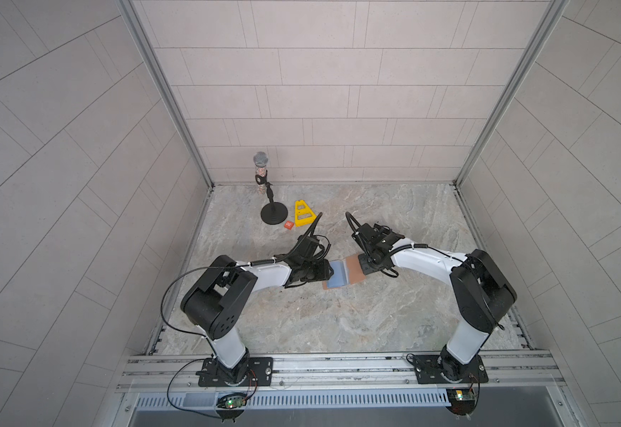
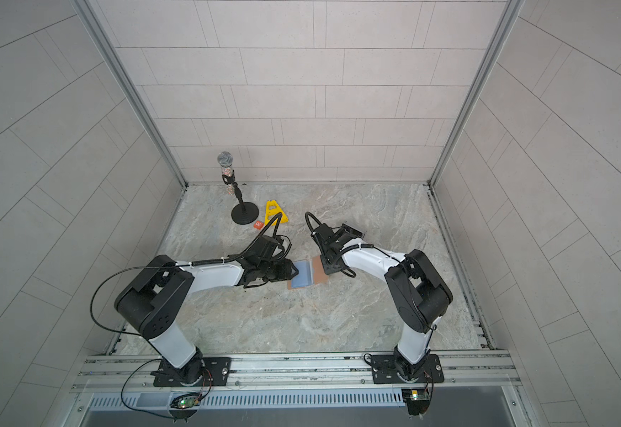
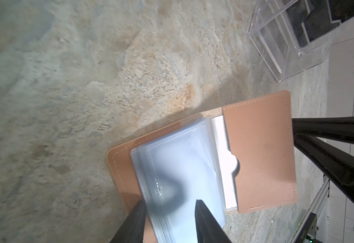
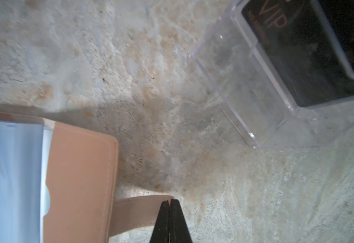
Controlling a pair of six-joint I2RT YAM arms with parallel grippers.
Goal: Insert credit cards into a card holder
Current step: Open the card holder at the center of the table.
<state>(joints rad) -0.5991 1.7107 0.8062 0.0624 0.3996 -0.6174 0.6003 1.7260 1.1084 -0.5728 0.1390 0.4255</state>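
Note:
The tan-pink card holder lies open on the stone table between my two grippers. Its bluish clear sleeves are fanned to one side, and a white sheet sits in the leather pocket. My left gripper is open; one finger is at the sleeve stack's edge, the other over the sleeves. My right gripper is shut, its tips on the end of the strap tab. Black credit cards, one marked VIP, stand in a clear plastic box.
The clear box stands a short way beyond the card holder, mostly hidden under my right arm in both top views. At the back left are a microphone on a round stand, a yellow triangular piece and a small orange tile.

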